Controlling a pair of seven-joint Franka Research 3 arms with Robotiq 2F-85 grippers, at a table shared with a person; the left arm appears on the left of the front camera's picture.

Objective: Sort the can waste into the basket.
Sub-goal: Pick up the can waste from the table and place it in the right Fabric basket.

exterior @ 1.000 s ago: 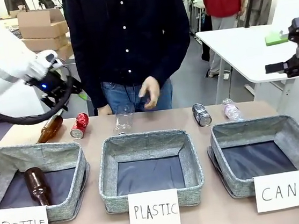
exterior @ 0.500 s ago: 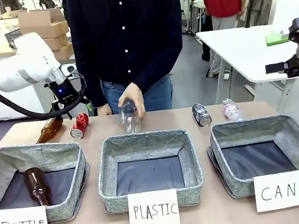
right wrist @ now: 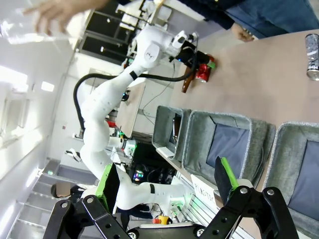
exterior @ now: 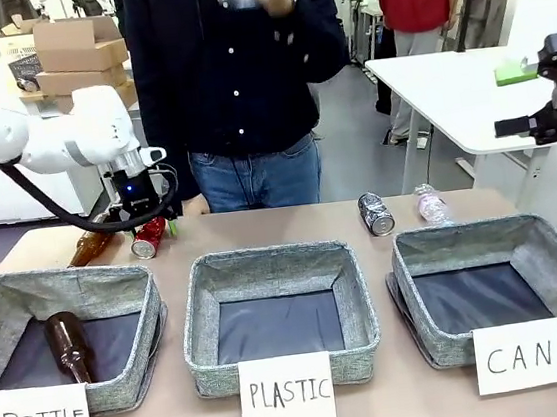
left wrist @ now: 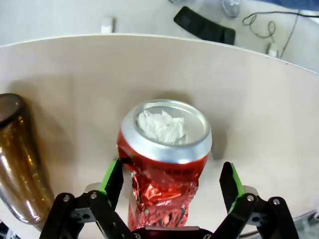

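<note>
Left claw (left wrist: 170, 177) wide open astride the red can (left wrist: 164, 137)

The crushed can (left wrist: 164, 149) is coloured shiny red with a silver top; the other can (exterior: 376, 213) is patterned black and silver-grey. The CAN basket (exterior: 443, 343) is made in grey, lined dark, carded white. The left gripper (left wrist: 170, 174) is finished black, padded green.

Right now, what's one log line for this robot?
left gripper: open, straddling red can | right gripper: open, raised | black can: on table | CAN basket: empty
</note>
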